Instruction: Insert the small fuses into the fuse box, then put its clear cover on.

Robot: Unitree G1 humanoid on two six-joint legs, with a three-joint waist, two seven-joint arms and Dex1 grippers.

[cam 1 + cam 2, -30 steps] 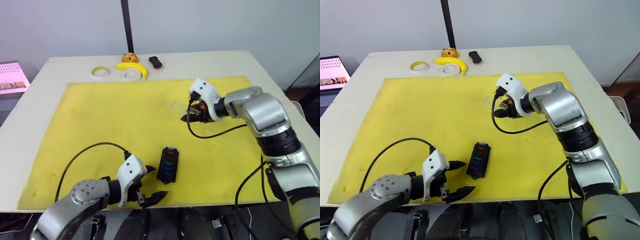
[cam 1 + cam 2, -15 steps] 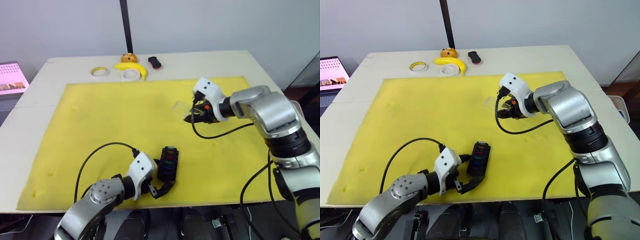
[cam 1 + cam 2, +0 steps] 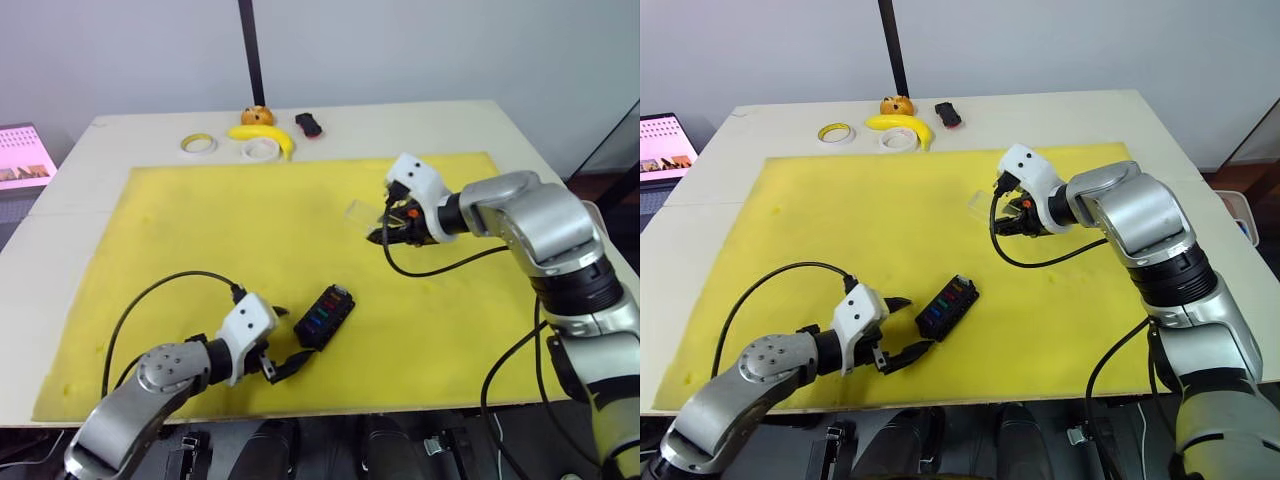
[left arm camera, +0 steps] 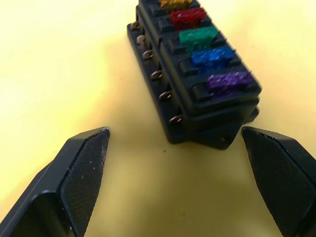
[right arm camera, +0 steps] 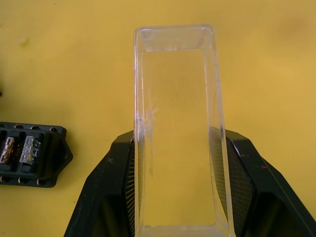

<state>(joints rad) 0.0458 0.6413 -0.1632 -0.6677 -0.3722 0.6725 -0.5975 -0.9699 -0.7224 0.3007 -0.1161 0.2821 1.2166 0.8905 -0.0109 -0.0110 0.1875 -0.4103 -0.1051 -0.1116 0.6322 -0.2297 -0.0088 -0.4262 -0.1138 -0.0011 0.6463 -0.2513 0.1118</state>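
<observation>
**Bringing the cover to a loaded box**

Seen from the left eye: small black plastic fuse box (image 3: 323, 317) lying askew on the yellow foam mat (image 3: 200, 230), near its front edge, with coloured small blade fuses (image 3: 319, 318) seated in the slots. Left gripper (image 3: 278, 343) spread wide just beside the box's near end, touching nothing. Right gripper (image 3: 384, 226) well apart right of the mat's centre, pinching the transparent rectangular clear cover (image 3: 362, 211) aloft.

Seen from the right eye: same layout; along the table's (image 3: 1200, 210) far edge, two tape rolls (image 3: 838, 132), a yellow banana (image 3: 897, 123) and a black-and-red object (image 3: 948, 115).

Seen from the left wrist: box end between the spread fingers (image 4: 74, 173), closer to the one opposite, amber, red, green, blue and purple fuses in a row.

Seen from the right wrist: cover (image 5: 178, 123) clamped by its long sides between the pads (image 5: 111, 187), open side hard to judge.

Likely risks: box lying diagonal and unheld, so a cover pressed down could push it along the foam or seat crooked; slick clear plastic could twist in the pinch; a fuse standing proud would likely stop the lid closing. Steadying the box with the left gripper first looks wise.
</observation>
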